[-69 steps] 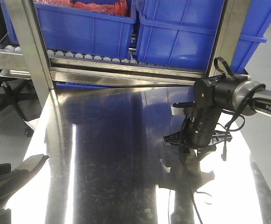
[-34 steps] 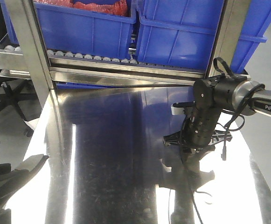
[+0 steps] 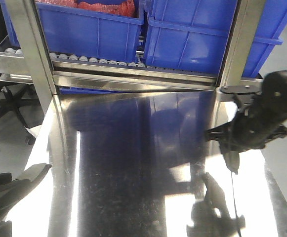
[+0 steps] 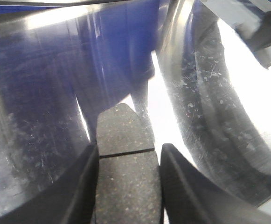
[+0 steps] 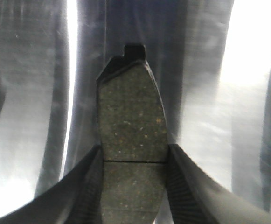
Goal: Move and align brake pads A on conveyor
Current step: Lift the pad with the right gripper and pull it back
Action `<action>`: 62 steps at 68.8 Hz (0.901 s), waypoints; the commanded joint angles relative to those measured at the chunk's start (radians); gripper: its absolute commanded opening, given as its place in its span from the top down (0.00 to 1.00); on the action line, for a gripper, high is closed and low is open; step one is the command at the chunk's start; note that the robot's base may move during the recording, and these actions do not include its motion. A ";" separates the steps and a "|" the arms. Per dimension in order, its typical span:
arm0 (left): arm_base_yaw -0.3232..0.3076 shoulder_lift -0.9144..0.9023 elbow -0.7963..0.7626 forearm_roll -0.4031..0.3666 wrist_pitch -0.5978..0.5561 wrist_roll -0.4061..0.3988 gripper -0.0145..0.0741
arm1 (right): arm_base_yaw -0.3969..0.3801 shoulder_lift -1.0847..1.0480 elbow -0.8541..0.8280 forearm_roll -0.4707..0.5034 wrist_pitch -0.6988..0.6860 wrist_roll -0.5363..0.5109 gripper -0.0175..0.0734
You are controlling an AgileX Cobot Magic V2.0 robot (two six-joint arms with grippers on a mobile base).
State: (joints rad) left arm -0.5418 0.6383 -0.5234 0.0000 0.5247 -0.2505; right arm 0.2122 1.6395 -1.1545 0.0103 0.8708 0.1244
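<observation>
In the left wrist view, a grey-brown brake pad (image 4: 124, 130) with a centre groove sits between the black fingers of my left gripper (image 4: 128, 161), which is shut on it above the shiny steel table (image 4: 32, 93). The right wrist view shows a second brake pad (image 5: 132, 116), its dark backing tab pointing away. My right gripper (image 5: 134, 161) is shut on its sides. From the front, my right arm (image 3: 262, 118) is blurred over the table's right side, and my left arm (image 3: 10, 190) shows at the bottom left corner. The conveyor is out of view.
Blue bins (image 3: 99, 29) stand on a roller rack (image 3: 99, 61) at the back of the steel table (image 3: 133, 173). Steel uprights (image 3: 34, 54) (image 3: 237, 44) flank the rack. An office chair (image 3: 10, 101) stands off the table's left edge.
My right arm has swung from the table's middle right towards the right edge and risen, and it is blurred with motion. The left arm has not moved.
</observation>
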 commanded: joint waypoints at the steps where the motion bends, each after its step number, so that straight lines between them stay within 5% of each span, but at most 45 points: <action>1: -0.005 -0.003 -0.029 0.000 -0.093 -0.007 0.84 | -0.027 -0.145 0.047 -0.010 -0.073 -0.029 0.81; 62: -0.005 -0.003 -0.029 0.000 -0.093 -0.007 0.84 | -0.039 -1.043 0.535 -0.003 -0.197 -0.034 0.81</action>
State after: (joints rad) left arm -0.5418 0.6383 -0.5234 0.0000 0.5247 -0.2505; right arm 0.1796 0.6371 -0.6125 0.0110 0.7557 0.1006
